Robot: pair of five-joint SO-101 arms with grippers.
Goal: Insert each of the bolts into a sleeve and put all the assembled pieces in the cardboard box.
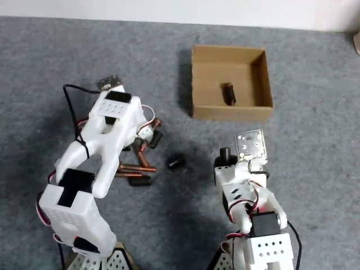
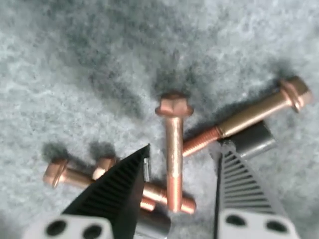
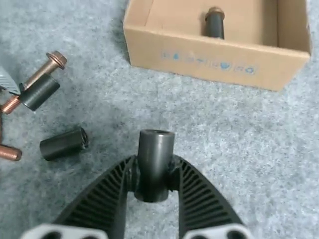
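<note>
Now the right gripper [image 3: 153,167] clamps a black sleeve [image 3: 156,144]; the left gripper [image 2: 183,146], jaws apart, hovers over a bolt [image 2: 174,167].

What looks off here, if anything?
Bolts lie crisscrossed in a heap under the open left claw, one against a loose sleeve; probably hard to pick singly. The right claw holds its sleeve upright. No damage visible.

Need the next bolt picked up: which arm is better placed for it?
Left. The left gripper is open over the bolt pile, jaws either side of one bolt. The right gripper is already shut on a sleeve, away from the bolts.
</note>
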